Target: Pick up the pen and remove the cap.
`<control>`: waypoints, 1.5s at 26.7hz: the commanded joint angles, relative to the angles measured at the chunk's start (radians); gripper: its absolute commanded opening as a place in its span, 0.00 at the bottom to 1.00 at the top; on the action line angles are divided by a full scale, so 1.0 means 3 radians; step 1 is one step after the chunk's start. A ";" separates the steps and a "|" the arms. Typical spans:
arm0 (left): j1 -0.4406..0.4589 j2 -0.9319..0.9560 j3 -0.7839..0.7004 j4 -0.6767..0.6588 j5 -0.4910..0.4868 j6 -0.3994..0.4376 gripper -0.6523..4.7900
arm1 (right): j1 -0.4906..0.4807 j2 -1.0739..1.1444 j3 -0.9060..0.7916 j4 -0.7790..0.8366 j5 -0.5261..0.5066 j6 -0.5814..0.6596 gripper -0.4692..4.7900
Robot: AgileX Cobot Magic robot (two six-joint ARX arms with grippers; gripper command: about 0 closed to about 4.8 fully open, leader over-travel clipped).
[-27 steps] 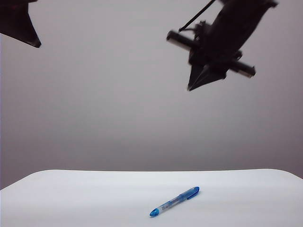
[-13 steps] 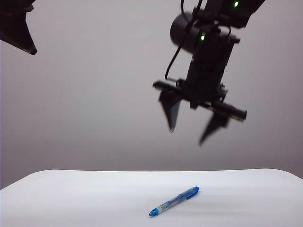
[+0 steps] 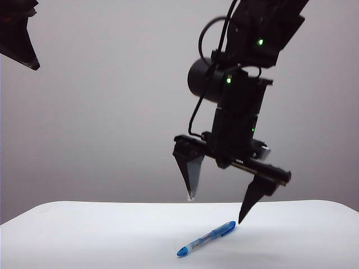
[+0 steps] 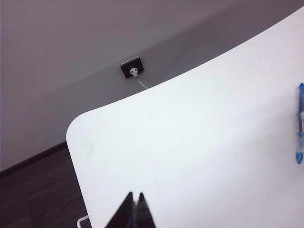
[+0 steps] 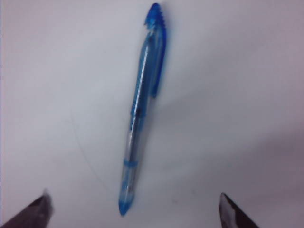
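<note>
One pen (image 3: 206,239), with its single cap (image 3: 226,228) fitted on one end. One white table (image 3: 84,235). Two grippers: the left gripper (image 4: 133,211), jaws together, and the right gripper (image 3: 216,208), jaws spread. One wall socket (image 4: 131,69).

No readable text, label, brand or number is shown; faint print on the pen (image 3: 206,239) barrel cannot be read.

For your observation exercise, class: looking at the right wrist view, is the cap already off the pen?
No: the cap with its blue clip sits on the pen, which lies on the table between the open right gripper fingers.
</note>
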 commanded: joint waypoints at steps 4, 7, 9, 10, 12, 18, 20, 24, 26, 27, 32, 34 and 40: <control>0.0000 -0.0008 0.0011 -0.0010 0.0010 -0.0013 0.11 | 0.0001 0.0219 0.0056 0.0292 -0.0001 0.0203 1.00; 0.0000 -0.0008 0.0011 -0.0009 0.0009 -0.0029 0.11 | 0.0001 0.0336 0.0163 0.0276 -0.0019 0.0202 1.00; 0.0000 -0.0008 0.0011 -0.0010 0.0009 -0.0074 0.11 | 0.0001 0.0416 0.0237 0.0270 -0.0055 0.0203 1.00; 0.0000 -0.0006 0.0011 -0.0011 0.0009 -0.0112 0.11 | 0.0001 0.0484 0.0314 0.0238 -0.0071 0.0202 1.00; 0.0000 -0.0006 0.0011 -0.0011 0.0008 -0.0135 0.11 | 0.0006 0.0519 0.0355 0.0165 -0.0050 0.0201 1.00; 0.0000 -0.0006 0.0011 -0.0006 0.0008 -0.0145 0.11 | 0.0000 0.0520 0.0352 -0.0201 0.0051 0.0191 1.00; 0.0001 -0.0006 0.0011 -0.0008 0.0008 -0.0164 0.11 | 0.0000 0.0526 0.0343 -0.0273 0.0081 0.0195 1.00; 0.0001 -0.0006 0.0011 -0.0009 0.0006 -0.0216 0.11 | 0.0000 0.0559 0.0343 -0.0150 0.0102 0.0206 1.00; 0.0001 -0.0006 0.0010 -0.0011 0.0004 -0.0216 0.11 | -0.0001 0.0581 0.0343 -0.0078 0.0099 0.0207 1.00; 0.0001 -0.0006 0.0010 -0.0013 0.0005 -0.0216 0.11 | 0.0000 0.0600 0.0346 -0.0064 0.0102 0.0207 1.00; 0.0001 -0.0006 0.0010 -0.0058 0.0006 -0.0224 0.11 | 0.0000 0.0645 0.0347 -0.0237 0.0065 0.0233 1.00; 0.0001 -0.0006 0.0010 -0.0086 0.0004 -0.0224 0.11 | -0.0001 0.0645 0.0347 -0.0290 0.0065 0.0231 1.00; 0.0001 -0.0006 0.0010 -0.0144 0.0004 -0.0286 0.11 | -0.0008 0.0643 0.0347 -0.0601 0.0067 0.0253 1.00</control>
